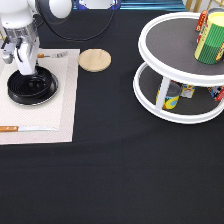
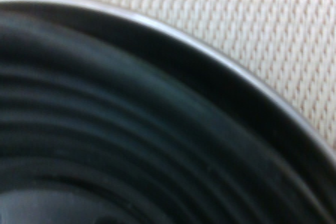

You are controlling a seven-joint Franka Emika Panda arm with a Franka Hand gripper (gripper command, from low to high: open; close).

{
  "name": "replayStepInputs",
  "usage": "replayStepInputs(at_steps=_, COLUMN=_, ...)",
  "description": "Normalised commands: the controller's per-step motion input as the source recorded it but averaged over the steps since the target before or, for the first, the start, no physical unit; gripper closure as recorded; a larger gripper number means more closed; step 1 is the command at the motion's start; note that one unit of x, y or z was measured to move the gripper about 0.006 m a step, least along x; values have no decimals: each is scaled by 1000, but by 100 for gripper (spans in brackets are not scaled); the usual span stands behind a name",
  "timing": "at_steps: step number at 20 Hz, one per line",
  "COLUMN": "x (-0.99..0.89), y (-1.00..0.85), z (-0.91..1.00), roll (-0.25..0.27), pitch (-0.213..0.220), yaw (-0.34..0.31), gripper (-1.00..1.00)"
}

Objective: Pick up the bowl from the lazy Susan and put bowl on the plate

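Now, at the exterior view's left, my gripper [image 1: 28, 71] sits at the bowl's [image 1: 31, 88] far rim, grip hidden, bowl covering the plate [image 2: 247, 85] on the placemat [image 1: 65, 105], well apart from the lazy Susan [image 1: 150, 100] at right.

Open black tablecloth [image 1: 110, 170] lies between the placemat [image 1: 64, 107] and the lazy Susan [image 1: 150, 47]. The wooden coaster [image 1: 94, 59] lies low beside the mat. Cans [image 1: 211, 37] stand at the right of the turntable's upper tier; white posts [image 1: 161, 95] and cans [image 1: 170, 96] obstruct its lower tier.
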Motion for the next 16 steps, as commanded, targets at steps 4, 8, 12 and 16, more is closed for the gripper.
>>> replayStepInputs(at_steps=4, x=20, y=288, z=992, roll=0, pitch=113, yaw=33, gripper=-100)
replayStepInputs(at_steps=8, x=17, y=311, z=1000, roll=0, pitch=80, yaw=81, gripper=-100)
replayStepInputs(at_steps=12, x=4, y=166, z=540, roll=-2, pitch=138, yaw=43, gripper=-100)
replayStepInputs(at_steps=16, x=31, y=9, z=0, roll=-7, pitch=70, yaw=0, gripper=-100)
